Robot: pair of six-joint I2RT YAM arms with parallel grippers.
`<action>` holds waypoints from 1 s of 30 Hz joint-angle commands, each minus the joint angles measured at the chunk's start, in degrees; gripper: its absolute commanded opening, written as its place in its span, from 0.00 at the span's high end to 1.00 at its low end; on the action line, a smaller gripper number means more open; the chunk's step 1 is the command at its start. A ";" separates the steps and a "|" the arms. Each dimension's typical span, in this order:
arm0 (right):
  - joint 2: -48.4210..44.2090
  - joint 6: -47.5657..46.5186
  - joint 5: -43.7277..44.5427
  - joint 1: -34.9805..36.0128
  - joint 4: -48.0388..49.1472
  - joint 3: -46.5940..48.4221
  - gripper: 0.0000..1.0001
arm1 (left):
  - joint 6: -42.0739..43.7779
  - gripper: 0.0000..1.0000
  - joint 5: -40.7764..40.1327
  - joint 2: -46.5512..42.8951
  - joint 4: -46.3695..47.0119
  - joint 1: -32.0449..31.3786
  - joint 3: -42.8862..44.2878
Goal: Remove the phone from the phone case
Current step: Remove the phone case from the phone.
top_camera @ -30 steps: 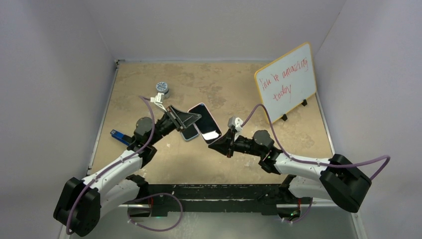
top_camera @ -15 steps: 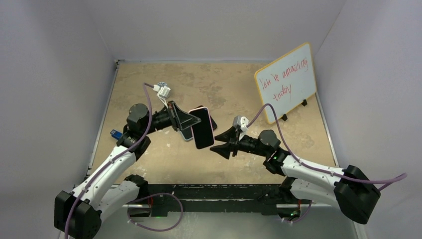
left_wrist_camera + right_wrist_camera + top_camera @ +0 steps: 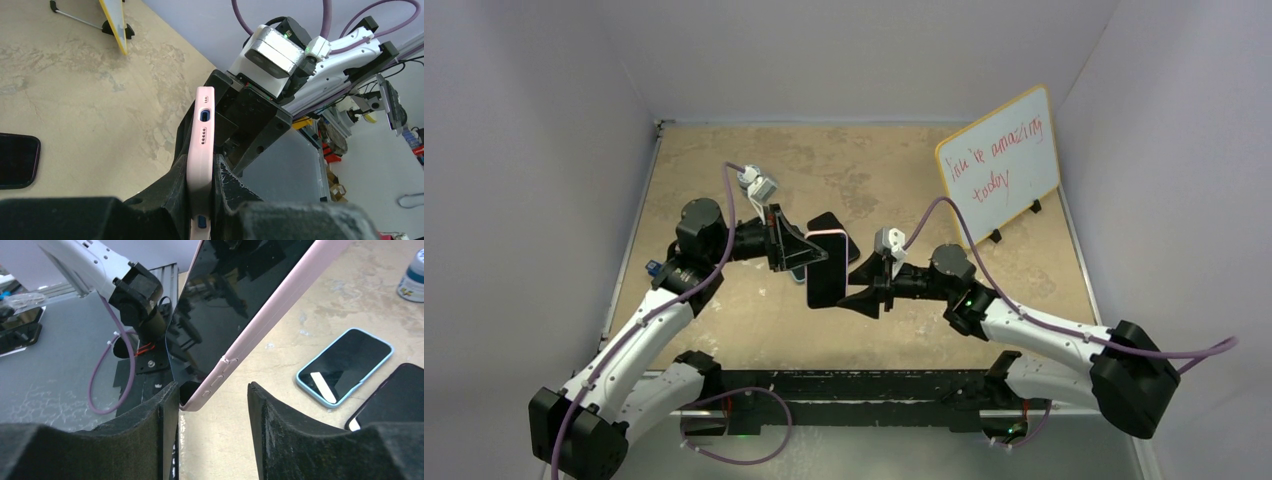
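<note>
The phone (image 3: 235,295), its dark screen showing, sits in a pink phone case (image 3: 270,315) and is held in the air above the table. My left gripper (image 3: 200,172) is shut on the case's (image 3: 202,145) edge, one finger on each face. In the top view the phone (image 3: 827,268) hangs between the two arms. My right gripper (image 3: 212,390) is open, and the case's lower corner lies just inside its left finger (image 3: 167,405), with a wide gap to the other finger. From above, the right gripper (image 3: 842,298) sits at the phone's near right corner.
A phone in a light blue case (image 3: 345,365) and a dark phone (image 3: 395,400) lie flat on the tan table (image 3: 904,170). A small bottle (image 3: 412,275) stands beyond them. A whiteboard (image 3: 1002,160) stands at the back right. A small blue object (image 3: 656,267) lies near the left edge.
My left arm lifted the pink-cased phone a little higher and turned it up. My right gripper opened and moved in to the phone's lower corner.
</note>
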 commanded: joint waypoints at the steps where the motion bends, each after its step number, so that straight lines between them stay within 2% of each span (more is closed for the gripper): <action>1: 1.77 -2.19 -5.91 -0.25 -0.84 3.24 0.48 | 0.39 1.00 3.30 -0.41 3.78 0.24 4.14; 15: 5.03 -6.47 -12.11 -0.23 -7.09 7.06 0.57 | 1.11 1.00 3.82 0.66 2.84 0.24 5.58; 30: 5.48 -9.18 -13.68 -0.21 -10.91 7.93 0.62 | 7.19 1.00 3.44 0.74 -3.00 0.24 8.29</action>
